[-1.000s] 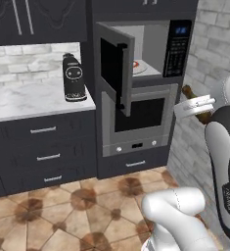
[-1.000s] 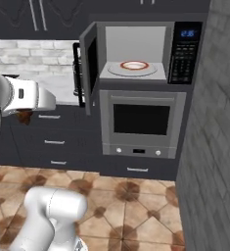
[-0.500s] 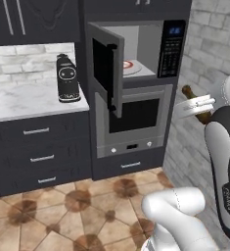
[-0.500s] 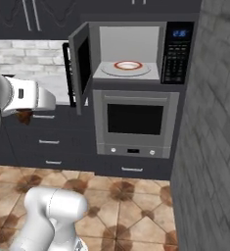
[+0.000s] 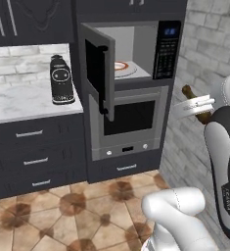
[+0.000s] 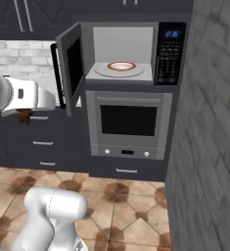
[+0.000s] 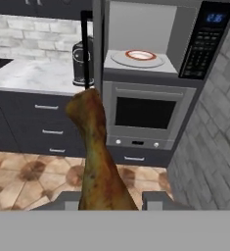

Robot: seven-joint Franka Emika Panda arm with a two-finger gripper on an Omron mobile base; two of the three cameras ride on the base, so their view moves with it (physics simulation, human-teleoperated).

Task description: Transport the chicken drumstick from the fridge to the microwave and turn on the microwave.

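The tool grips the chicken drumstick by its thick end, a finger on each side, thin bone end pointing away toward the cabinets; in the left base view the drumstick shows at the arm's tip, well apart from the microwave; the microwave door stands swung open to the left; a red-rimmed plate lies inside on the turntable; a dark canister stands on the marble surface; an oven sits just below the microwave.
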